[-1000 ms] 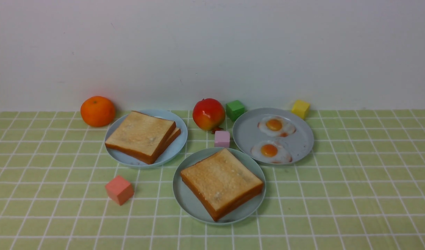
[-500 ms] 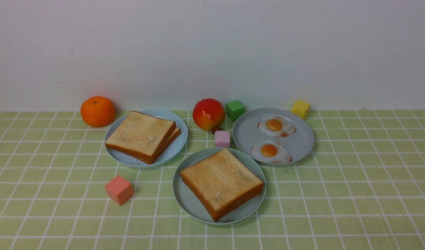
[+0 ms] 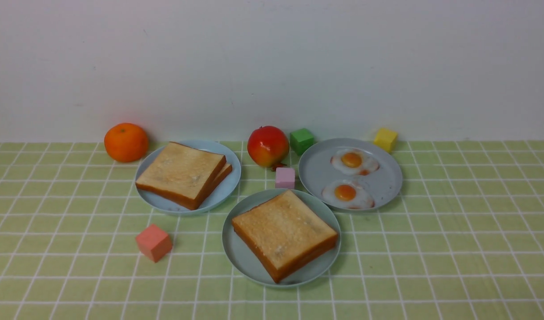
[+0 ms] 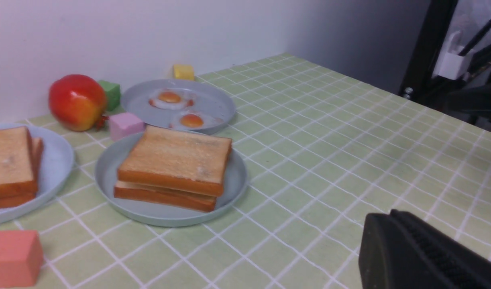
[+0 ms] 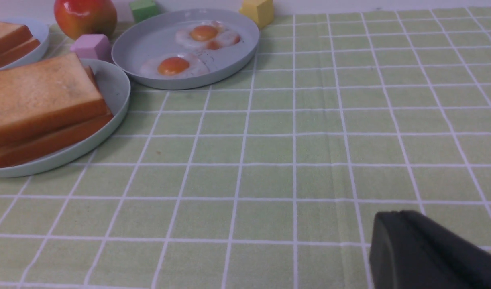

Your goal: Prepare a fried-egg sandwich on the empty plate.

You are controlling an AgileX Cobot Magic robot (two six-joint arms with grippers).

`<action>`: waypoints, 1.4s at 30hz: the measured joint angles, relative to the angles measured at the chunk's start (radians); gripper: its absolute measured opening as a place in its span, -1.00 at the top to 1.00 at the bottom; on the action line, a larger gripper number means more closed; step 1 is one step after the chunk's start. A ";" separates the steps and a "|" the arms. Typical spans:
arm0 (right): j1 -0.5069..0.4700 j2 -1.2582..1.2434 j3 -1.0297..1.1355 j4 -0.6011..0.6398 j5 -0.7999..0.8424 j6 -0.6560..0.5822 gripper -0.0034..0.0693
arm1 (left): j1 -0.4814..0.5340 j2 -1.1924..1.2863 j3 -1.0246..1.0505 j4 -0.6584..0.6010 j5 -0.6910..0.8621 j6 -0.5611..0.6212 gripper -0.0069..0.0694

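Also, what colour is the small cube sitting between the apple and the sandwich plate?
Pale pink cube; the front view shows it best.

No legible text, label, brand, number or sign appears in any view; plates, toast, eggs, fruit, coloured blocks and the checked tablecloth all carry plain, unmarked surfaces.

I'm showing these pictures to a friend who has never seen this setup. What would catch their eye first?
Probably the sandwich, two toast slices stacked on the pale green plate nearest the camera in the front view. Behind it to the right, two fried eggs lie on a grey plate, and to the left a second toast stack sits on a blue plate. At the back, a bright orange and a red apple stand by the wall.
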 joint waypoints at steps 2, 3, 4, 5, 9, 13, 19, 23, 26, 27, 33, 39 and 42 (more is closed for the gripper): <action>0.000 0.000 0.000 0.000 0.000 0.000 0.89 | 0.093 0.000 0.018 0.002 -0.036 0.000 0.80; 0.000 0.000 0.000 0.000 0.000 0.000 0.89 | 0.118 0.000 0.022 0.002 -0.042 0.000 0.81; 0.000 0.000 0.000 0.000 0.000 0.000 0.89 | 0.225 0.000 0.035 0.002 -0.054 0.000 0.84; 0.000 0.000 0.000 0.000 0.000 0.000 0.89 | 0.281 0.000 0.041 0.002 -0.054 0.000 0.85; 0.000 0.000 0.000 0.000 0.000 0.000 0.88 | 0.545 0.000 0.085 0.001 -0.066 -0.023 0.85; 0.000 0.000 0.000 0.000 0.000 0.000 0.87 | 0.681 -0.015 0.133 0.001 -0.053 -0.112 0.85; 0.000 -0.001 0.000 0.001 0.000 0.000 0.84 | 0.701 -0.021 0.142 0.038 0.138 -0.204 0.85; 0.000 -0.001 0.000 0.000 0.000 0.000 0.83 | 0.701 -0.021 0.142 0.041 0.138 -0.232 0.85; 0.000 -0.001 0.000 0.000 0.000 0.000 0.82 | 0.701 -0.021 0.142 0.042 0.138 -0.235 0.85; 0.000 -0.001 0.000 0.000 0.000 0.000 0.82 | 0.701 -0.021 0.142 0.042 0.138 -0.235 0.85; 0.000 -0.001 0.000 0.000 0.000 0.000 0.79 | 0.701 -0.021 0.142 0.042 0.138 -0.238 0.85; 0.000 -0.001 0.000 0.000 0.000 0.000 0.78 | 0.701 -0.021 0.142 0.042 0.138 -0.239 0.85; 0.000 -0.001 0.000 0.000 0.000 0.000 0.78 | 0.701 -0.021 0.142 0.042 0.138 -0.239 0.85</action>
